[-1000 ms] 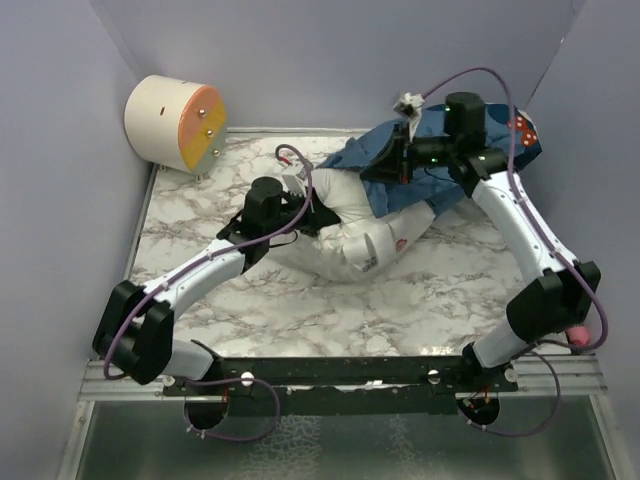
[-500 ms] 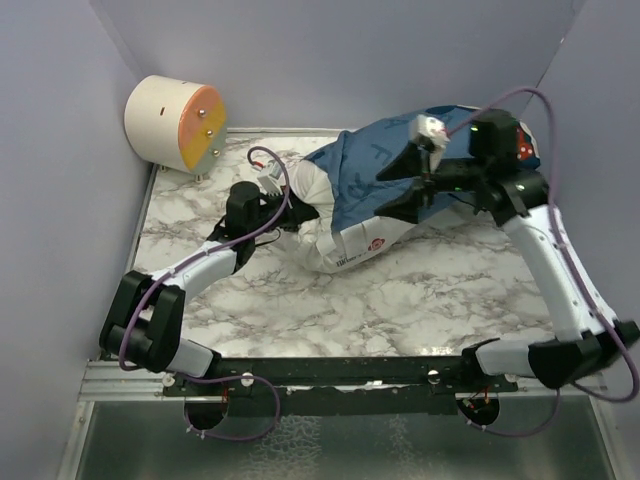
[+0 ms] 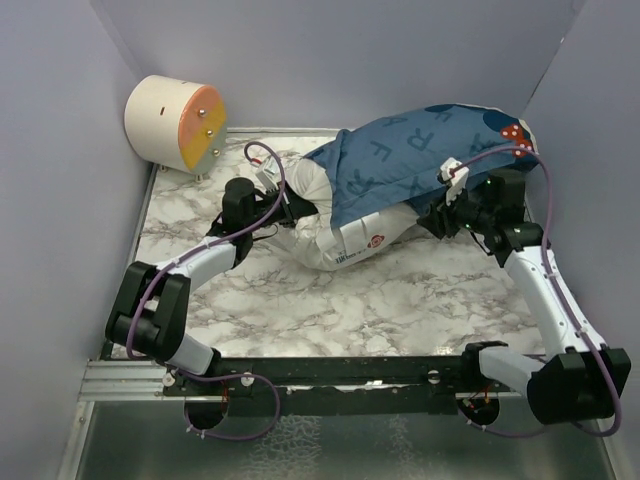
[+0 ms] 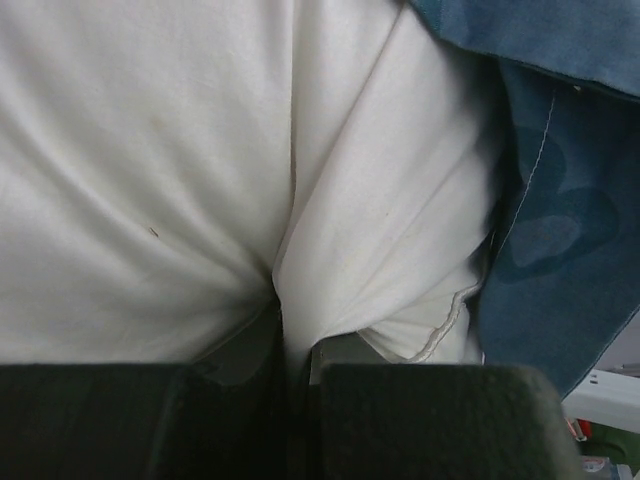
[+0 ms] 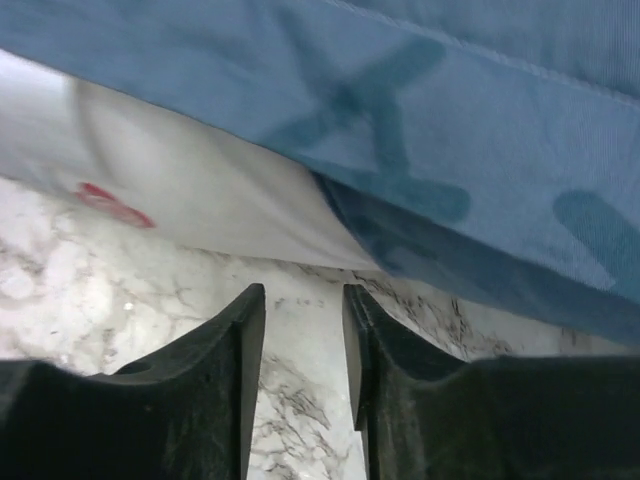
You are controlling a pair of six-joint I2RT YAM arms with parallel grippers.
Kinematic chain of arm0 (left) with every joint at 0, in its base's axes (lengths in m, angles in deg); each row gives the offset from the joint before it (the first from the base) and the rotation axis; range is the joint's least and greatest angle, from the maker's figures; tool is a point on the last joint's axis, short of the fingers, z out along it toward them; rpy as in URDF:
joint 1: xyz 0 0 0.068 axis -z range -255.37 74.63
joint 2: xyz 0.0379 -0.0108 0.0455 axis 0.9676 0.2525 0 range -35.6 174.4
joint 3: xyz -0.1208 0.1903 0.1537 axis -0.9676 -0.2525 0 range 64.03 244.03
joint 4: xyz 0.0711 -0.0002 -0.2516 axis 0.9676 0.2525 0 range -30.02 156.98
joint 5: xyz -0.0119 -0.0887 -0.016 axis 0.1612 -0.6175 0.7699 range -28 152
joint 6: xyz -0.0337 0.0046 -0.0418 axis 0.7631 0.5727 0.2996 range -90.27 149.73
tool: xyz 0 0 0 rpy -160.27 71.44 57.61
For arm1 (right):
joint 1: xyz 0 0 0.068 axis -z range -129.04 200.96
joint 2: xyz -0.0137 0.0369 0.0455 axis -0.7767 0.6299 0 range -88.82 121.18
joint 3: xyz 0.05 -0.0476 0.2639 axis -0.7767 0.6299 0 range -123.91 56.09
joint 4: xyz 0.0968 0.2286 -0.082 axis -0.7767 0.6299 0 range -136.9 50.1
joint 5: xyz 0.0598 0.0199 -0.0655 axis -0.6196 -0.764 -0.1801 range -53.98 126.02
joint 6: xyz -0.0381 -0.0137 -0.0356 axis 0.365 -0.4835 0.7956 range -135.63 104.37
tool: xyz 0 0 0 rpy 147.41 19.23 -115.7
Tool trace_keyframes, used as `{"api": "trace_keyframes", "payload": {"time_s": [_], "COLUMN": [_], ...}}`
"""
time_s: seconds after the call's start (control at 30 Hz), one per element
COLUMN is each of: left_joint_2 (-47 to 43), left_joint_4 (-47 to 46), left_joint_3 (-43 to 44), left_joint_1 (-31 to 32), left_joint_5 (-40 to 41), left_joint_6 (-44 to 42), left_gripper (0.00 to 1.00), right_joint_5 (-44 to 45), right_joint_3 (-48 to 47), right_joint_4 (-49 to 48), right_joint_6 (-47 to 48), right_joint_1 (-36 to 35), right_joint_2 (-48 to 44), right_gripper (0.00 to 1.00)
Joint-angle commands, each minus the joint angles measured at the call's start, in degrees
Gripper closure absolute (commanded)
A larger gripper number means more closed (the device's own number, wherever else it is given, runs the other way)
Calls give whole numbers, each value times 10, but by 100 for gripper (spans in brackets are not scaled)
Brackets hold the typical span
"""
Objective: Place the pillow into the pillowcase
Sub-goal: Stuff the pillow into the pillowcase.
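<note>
The white pillow (image 3: 325, 238) lies in the middle of the marble table, its right half covered by the blue lettered pillowcase (image 3: 420, 150). At the pillow's left end my left gripper (image 3: 290, 208) is shut on a pinch of it. Its wrist view shows a fold of the pillow (image 4: 150, 150) squeezed between the jaws of the left gripper (image 4: 297, 345), with the pillowcase (image 4: 560, 250) on the right. My right gripper (image 3: 428, 217) is low by the case's front edge. In its own view the right gripper (image 5: 304, 300) stands open over bare marble, just short of the pillow (image 5: 200, 190) and the pillowcase (image 5: 450, 110).
A cream cylinder with an orange face (image 3: 175, 122) rests in the back left corner. Purple walls close in the table (image 3: 400, 290) on the left, the back and the right. The pillowcase's far end presses into the back right corner.
My right gripper let go of the pillowcase and swung from the back down to its front edge. The case now covers more of the pillow. The left gripper kept its grip, shifting slightly left.
</note>
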Motion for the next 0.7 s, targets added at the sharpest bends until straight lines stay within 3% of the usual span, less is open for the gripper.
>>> {"api": "trace_keyframes", "payload": {"time_s": [0.0, 0.23, 0.5, 0.53, 0.6, 0.67], "left_joint_2": [19, 22, 26, 26, 21, 14], "left_joint_4": [13, -7, -5, -4, -1, 10], "left_joint_3": [8, 4, 13, 14, 14, 14], "left_joint_1": [-17, -16, -17, -17, -17, -17], "left_joint_5": [1, -12, -21, -22, -22, -23], "left_joint_6": [20, 38, 44, 45, 44, 40], "left_gripper": [100, 100, 100, 100, 100, 100], "right_joint_5": [100, 131, 199, 210, 238, 245], "right_joint_3": [18, 23, 2, -2, -14, -33], "right_joint_4": [-121, -188, -235, -241, -243, -229], "right_joint_6": [-28, -57, -63, -56, -45, -33], "right_joint_1": [3, -10, -60, -67, -71, -71], "right_joint_2": [36, 85, 152, 160, 171, 164], "right_gripper": [64, 55, 56, 63, 95, 99]}}
